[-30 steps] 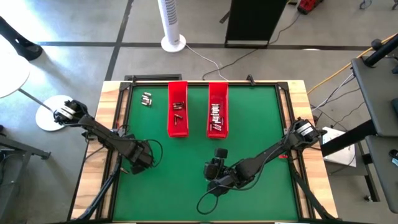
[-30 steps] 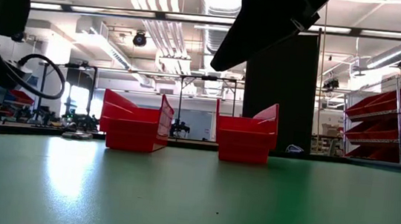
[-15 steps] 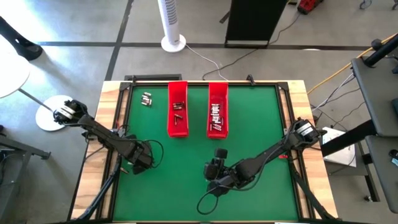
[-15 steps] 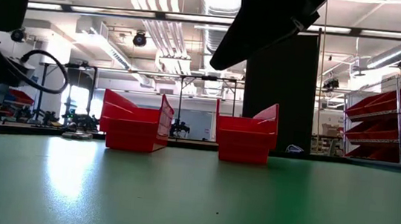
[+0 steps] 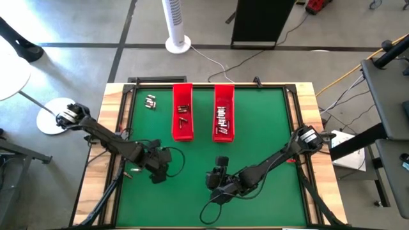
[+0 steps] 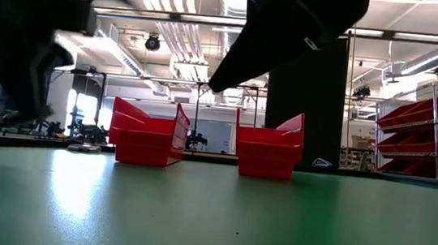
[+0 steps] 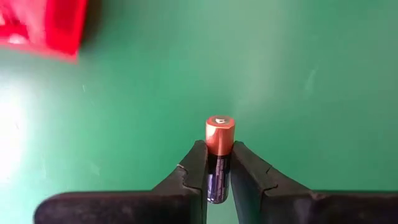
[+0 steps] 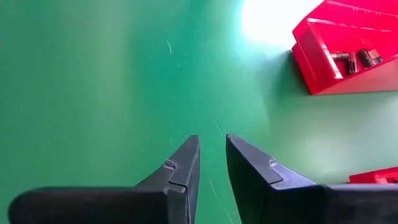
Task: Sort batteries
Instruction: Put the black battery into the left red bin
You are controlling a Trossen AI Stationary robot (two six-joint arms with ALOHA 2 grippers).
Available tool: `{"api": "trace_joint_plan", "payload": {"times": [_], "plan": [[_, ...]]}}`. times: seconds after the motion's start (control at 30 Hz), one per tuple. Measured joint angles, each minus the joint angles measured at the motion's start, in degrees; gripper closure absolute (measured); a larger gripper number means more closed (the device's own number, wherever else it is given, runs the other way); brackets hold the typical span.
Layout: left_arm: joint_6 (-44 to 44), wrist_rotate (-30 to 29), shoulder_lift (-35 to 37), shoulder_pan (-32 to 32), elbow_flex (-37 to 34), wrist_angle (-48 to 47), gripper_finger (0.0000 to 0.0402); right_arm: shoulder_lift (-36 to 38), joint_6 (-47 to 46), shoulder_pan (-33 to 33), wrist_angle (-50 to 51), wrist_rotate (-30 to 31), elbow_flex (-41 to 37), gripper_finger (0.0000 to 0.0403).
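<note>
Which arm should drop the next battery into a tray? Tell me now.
Left. Its claw is shut on a battery; the right claw holds nothing, fingers slightly apart.

Two trays [image 5: 183,121] side by side at the table's [image 5: 268,128] back — loose batteries [image 5: 151,101] to their left.

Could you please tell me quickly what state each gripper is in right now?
Left gripper: shut on a small dark cylindrical battery with a coppery end.
Right gripper: nearly closed, a narrow gap between its fingers, holding nothing.
</note>
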State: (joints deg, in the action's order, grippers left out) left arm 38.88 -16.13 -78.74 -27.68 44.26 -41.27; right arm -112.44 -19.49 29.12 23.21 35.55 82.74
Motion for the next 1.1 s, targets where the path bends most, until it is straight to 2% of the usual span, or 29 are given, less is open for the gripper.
{"api": "trace_joint_plan", "payload": {"times": [0.17, 0.5, 0.67, 0.87, 1.1], "plan": [[-4.43, -1.13, -0.10, 2.65, 4.75, -1.28, 0.0375, 0.00, 0.09, 0.24, -0.16, 0.00, 0.00, 0.0338], [-7.94, 0.09, -2.01, 4.83, 5.21, 1.35, 0.0375, 0.02, 0.74, 0.48, 0.03, -0.02, 0.02, 0.0329], [-13.86, -0.42, -2.01, 5.98, 10.78, 0.88, 0.0375, 0.04, 0.57, 0.50, -0.68, -0.02, 0.02, 0.0320], [-23.58, -0.82, -3.66, 14.49, 18.70, -4.38, 0.0375, 0.09, 0.61, 0.63, -1.24, -0.01, 0.07, 0.0317], [-33.94, 1.31, -10.32, 27.81, 23.36, -6.90, 0.0375, 0.13, 0.61, 1.01, -1.21, -0.04, 0.07, 0.0335]]}}
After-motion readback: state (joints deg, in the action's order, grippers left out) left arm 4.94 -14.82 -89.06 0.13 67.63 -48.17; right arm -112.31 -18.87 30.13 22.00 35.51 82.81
